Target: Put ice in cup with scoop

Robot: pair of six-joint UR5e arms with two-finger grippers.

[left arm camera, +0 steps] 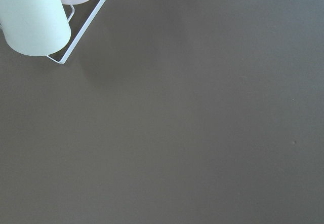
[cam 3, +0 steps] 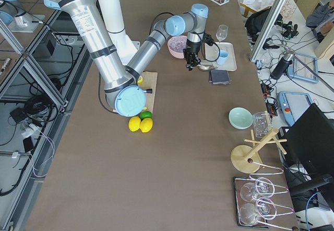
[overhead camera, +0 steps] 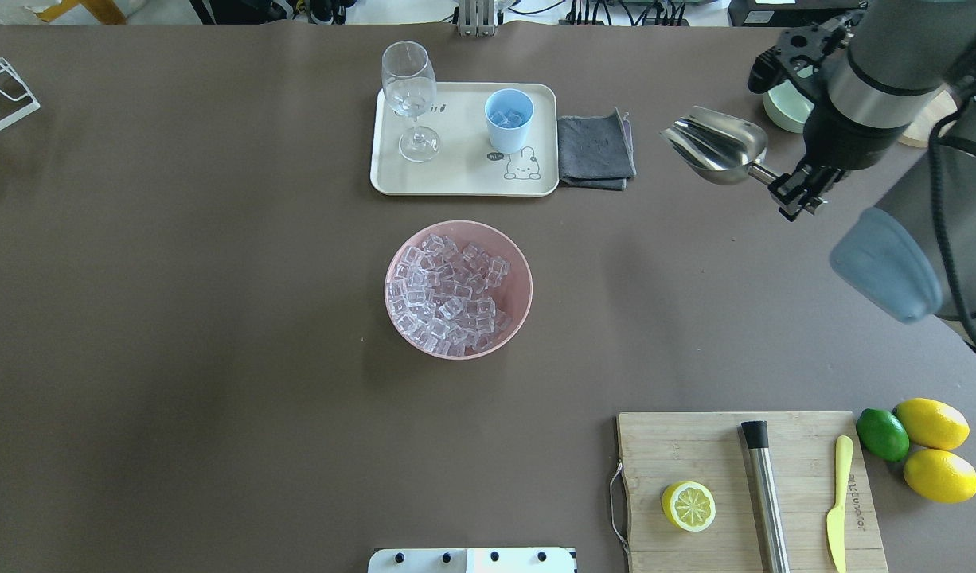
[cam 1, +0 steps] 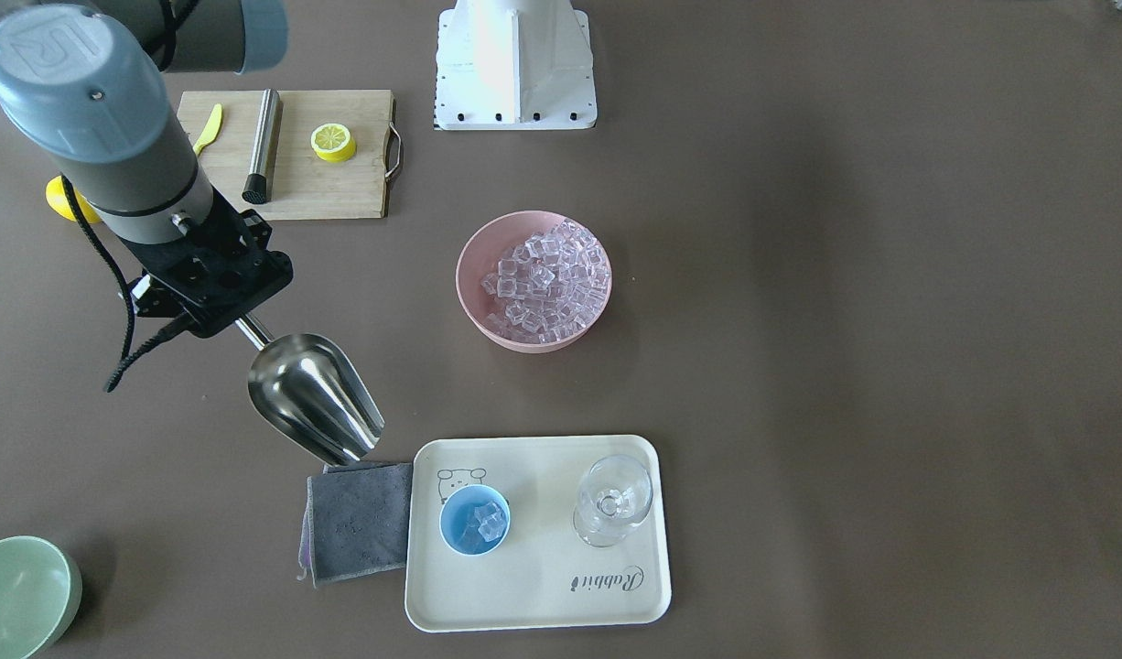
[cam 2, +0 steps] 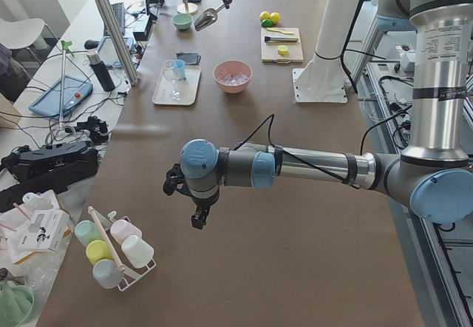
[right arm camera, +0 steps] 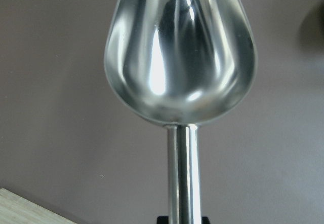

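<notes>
Far out at the robot's left end, the left arm is hanging over bare brown worktop beside a wire rack of pastel mugs. The left jaws are showing only small in that side view, so you cannot tell whether they are released or clenched.

Moving right in the overhead view, a cream tray is carrying a stemmed wine glass, which is covering most of the tray's script. From the front-facing camera you are reading it as "Rabbit", with a little printed animal at the tray's other end. Nearer the robot, a pink bowl is holding the heap of ice. The light-blue cup is standing on the tray's right half with a few cubes in it. A grey cloth is lying just beside the tray.

Further right, the right jaws are clenching the handle of the steel scoop, holding it in the air with its mouth pointing toward the cloth. The right arm is hiding part of a pale green bowl. The print on the cutting board is coming out too fine to read. Cables are crowding the worktop's far edge.
</notes>
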